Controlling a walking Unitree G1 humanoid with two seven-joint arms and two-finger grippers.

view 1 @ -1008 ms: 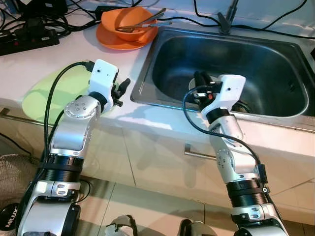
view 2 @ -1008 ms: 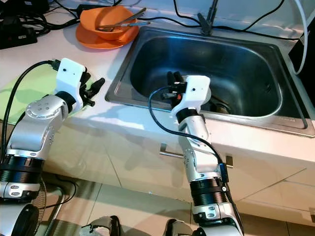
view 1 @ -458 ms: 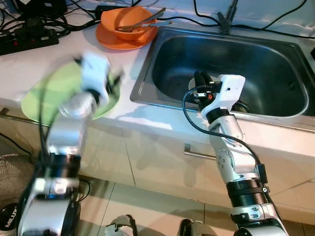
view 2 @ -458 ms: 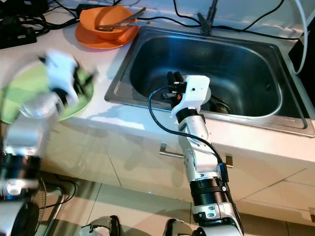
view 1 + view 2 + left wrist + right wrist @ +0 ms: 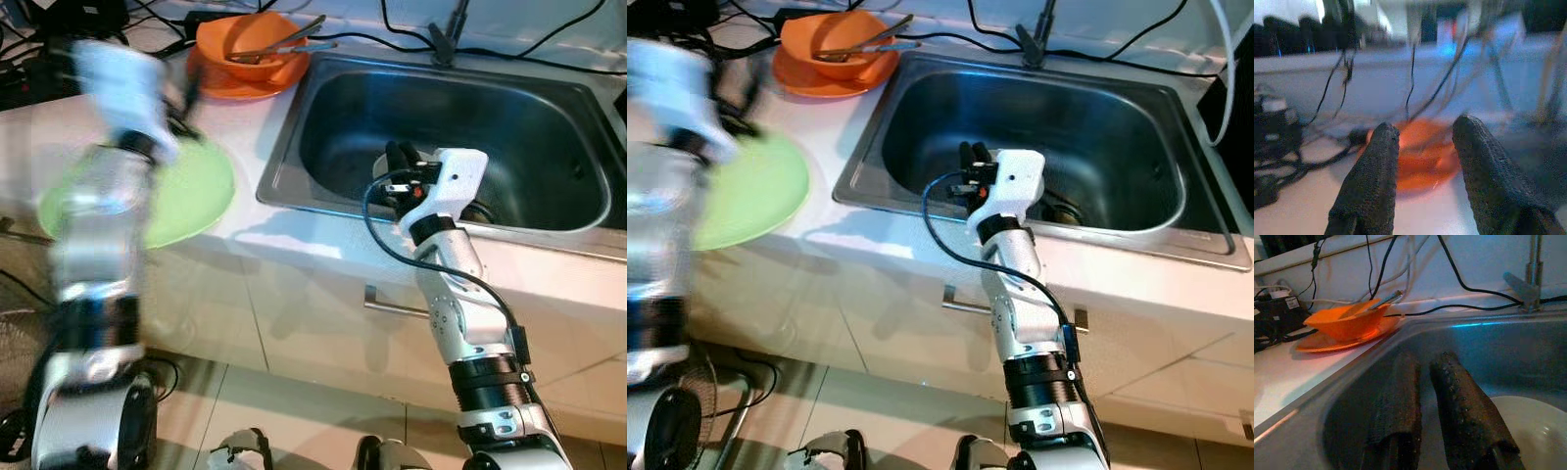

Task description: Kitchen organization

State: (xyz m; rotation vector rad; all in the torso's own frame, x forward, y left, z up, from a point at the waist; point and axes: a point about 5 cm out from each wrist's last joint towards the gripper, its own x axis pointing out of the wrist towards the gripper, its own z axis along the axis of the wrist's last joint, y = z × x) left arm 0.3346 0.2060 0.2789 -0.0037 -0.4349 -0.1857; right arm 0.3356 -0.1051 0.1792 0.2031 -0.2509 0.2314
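Stainless steel sink point(image 5: 549, 108) set in white tabletop point(image 5: 235, 127); right claw point(image 5: 1422, 396) above basin, fingers nearly closed, holding nothing, well above white round plate point(image 5: 1528, 431) on sink bottom. Left claw point(image 5: 1422, 161) blurred, raised over tabletop, fingers apart, empty, facing orange bowl with metal utensils point(image 5: 257, 44) on orange plate point(image 5: 240, 80). Flat light-green round plate point(image 5: 191, 196) near tabletop edge.

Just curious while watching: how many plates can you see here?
3: a green plate on the counter, an orange plate under the orange bowl, and a white plate in the sink; others may be hidden.

white counter point(image 5: 245, 117) — green plate point(image 5: 191, 191), orange plate point(image 5: 230, 78)
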